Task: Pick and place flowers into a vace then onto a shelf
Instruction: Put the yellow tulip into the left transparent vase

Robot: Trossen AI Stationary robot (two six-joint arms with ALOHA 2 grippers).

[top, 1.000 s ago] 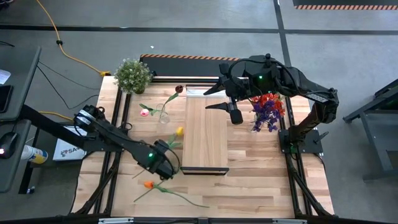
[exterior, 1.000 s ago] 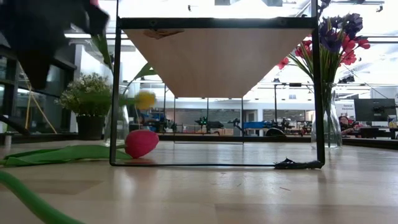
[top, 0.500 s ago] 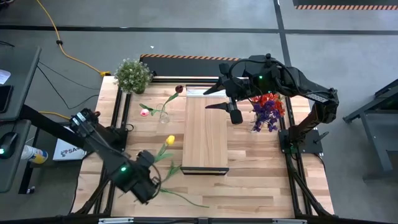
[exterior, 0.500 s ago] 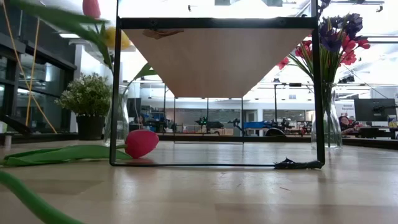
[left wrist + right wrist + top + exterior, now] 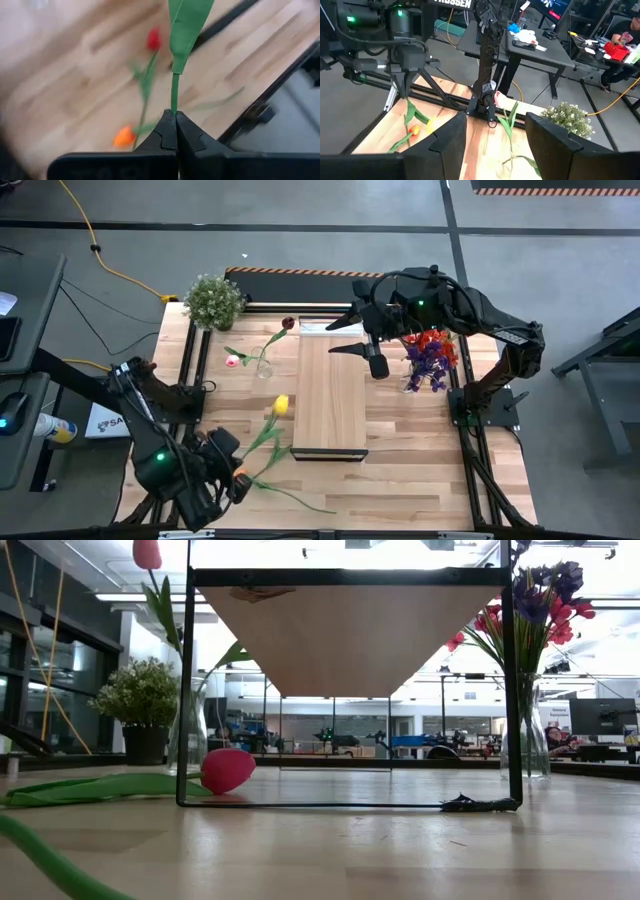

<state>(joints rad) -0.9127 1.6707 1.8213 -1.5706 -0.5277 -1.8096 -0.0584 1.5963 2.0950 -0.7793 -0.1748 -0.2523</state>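
Note:
My left gripper [image 5: 238,470] hangs over the table's near left corner, shut on a yellow flower [image 5: 281,405]. An orange flower [image 5: 124,136] lies on the table below it, stem [image 5: 300,500] toward the near edge. The light wooden shelf [image 5: 330,395] stands mid-table. My right gripper [image 5: 343,338] is held open over the shelf's far end, with nothing between its fingers [image 5: 447,137]. A glass vase [image 5: 525,740] with red and purple flowers [image 5: 430,355] stands right of the shelf. My left gripper pinches the yellow flower's green stem [image 5: 174,102] between its two shut fingertips, near the stem's lower end, below a long leaf [image 5: 187,25]. The flower is lifted clear of the table. It slants away from the fingers, with its head toward the shelf.
A bushy potted plant [image 5: 213,300] stands at the far left corner. A small glass vase [image 5: 264,366] left of the shelf holds a dark maroon flower [image 5: 288,323]; a pink head [image 5: 233,360] shows beside it. Desks and a seated person [image 5: 625,37] are beyond the table.
My left gripper has risen and swung toward the table's near left corner, staying shut on the yellow flower's stem. The flower has been carried up with it, and its head has climbed out of the low view. My right gripper has kept still.

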